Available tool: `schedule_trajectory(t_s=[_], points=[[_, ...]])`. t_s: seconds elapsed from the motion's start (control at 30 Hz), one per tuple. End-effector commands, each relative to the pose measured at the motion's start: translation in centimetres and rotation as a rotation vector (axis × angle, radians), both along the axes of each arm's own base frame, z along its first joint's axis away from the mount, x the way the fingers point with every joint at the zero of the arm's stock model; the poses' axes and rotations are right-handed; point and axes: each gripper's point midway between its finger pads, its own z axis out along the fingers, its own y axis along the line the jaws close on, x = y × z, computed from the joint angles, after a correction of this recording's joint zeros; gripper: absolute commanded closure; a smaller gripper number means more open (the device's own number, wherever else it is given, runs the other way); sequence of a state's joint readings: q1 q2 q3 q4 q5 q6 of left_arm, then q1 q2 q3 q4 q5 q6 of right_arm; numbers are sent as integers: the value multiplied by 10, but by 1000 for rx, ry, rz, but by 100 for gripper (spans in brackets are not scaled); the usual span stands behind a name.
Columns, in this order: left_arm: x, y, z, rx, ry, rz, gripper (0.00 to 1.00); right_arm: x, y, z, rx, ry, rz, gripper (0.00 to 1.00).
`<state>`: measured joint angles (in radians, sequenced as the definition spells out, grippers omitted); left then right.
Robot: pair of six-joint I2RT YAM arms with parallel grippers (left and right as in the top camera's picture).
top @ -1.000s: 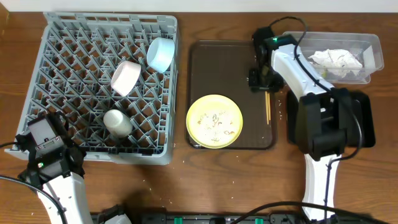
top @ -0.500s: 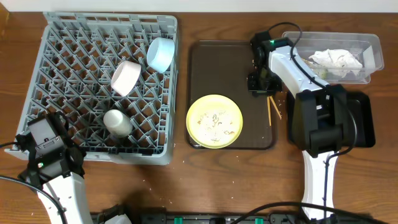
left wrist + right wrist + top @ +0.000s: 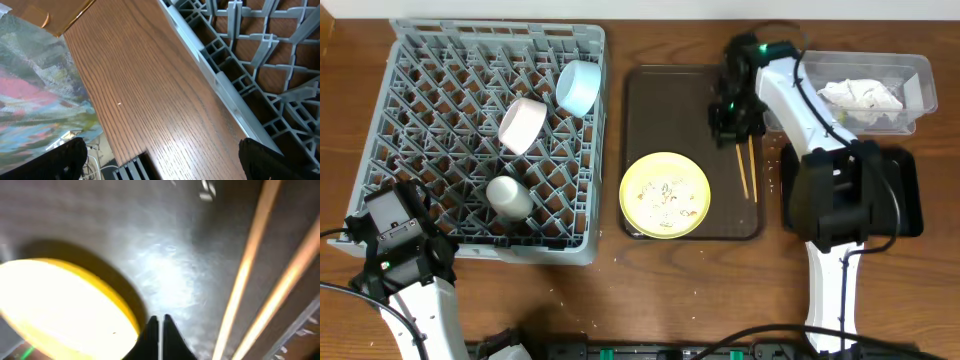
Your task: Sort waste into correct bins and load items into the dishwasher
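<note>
Chopsticks [image 3: 748,170]: two, loose, lying lengthwise along the right edge of the brown tray [image 3: 670,100], slightly splayed. In the right wrist view they [image 3: 250,270] run as two pale diagonal bars right of the fingertips, not between them.

Right gripper [image 3: 731,124]: over the brown tray's right side, at the far end of the chopsticks. Jaws clenched tip to tip on nothing, with only a hairline gap in the wrist view [image 3: 160,327].

Plate [image 3: 665,194]: flat on the brown tray's near left corner, with crumbs [image 3: 667,196] on it.

Rack [image 3: 380,150]: left of the brown tray, on the worktop [image 3: 620,300]. It holds a blue bowl [image 3: 578,86], a pink bowl [image 3: 522,124] and a cup [image 3: 508,196].

Tub [image 3: 920,70]: right of the brown tray, far side, with a napkin [image 3: 860,95] inside. Black tray [image 3: 910,200]: right of the brown tray, near side, partly under the right arm.

Left gripper [image 3: 162,159]: well left of the brown tray, at the rack's near left corner, over bare worktop. Jaws released, empty.
</note>
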<state>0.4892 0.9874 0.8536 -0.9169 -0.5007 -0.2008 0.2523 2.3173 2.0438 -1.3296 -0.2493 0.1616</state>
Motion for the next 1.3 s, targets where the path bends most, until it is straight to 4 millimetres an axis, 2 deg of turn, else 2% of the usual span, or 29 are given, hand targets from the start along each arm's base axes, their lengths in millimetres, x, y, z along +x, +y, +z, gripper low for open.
schedule_trajectory(t_s=[0.0, 0.07, 0.1, 0.2, 0.4, 0.63, 0.93, 1.07, 1.27], points=[[0, 3, 7, 15, -2, -2, 2, 20, -3, 21, 3, -73, 16, 72], [0, 3, 7, 15, -2, -2, 2, 30, -13, 28, -52, -121, 13, 34], [0, 3, 7, 15, -2, -2, 2, 35, -19, 28, -91, -141, 12, 29], [0, 3, 7, 15, -2, -2, 2, 41, -40, 22, -215, -167, 9, 26], [0, 3, 7, 15, -2, -2, 2, 32, -45, -5, -244, -127, 15, 34], [0, 3, 7, 15, -2, -2, 2, 22, -38, -35, -198, -90, 17, 41], [0, 3, 7, 15, -2, -2, 2, 18, -35, -51, -183, -84, 22, 45], [0, 3, 7, 15, -2, -2, 2, 13, -36, -60, -186, -75, 23, 51], [0, 3, 7, 15, -2, -2, 2, 2, -37, -71, -187, -41, 17, 66]])
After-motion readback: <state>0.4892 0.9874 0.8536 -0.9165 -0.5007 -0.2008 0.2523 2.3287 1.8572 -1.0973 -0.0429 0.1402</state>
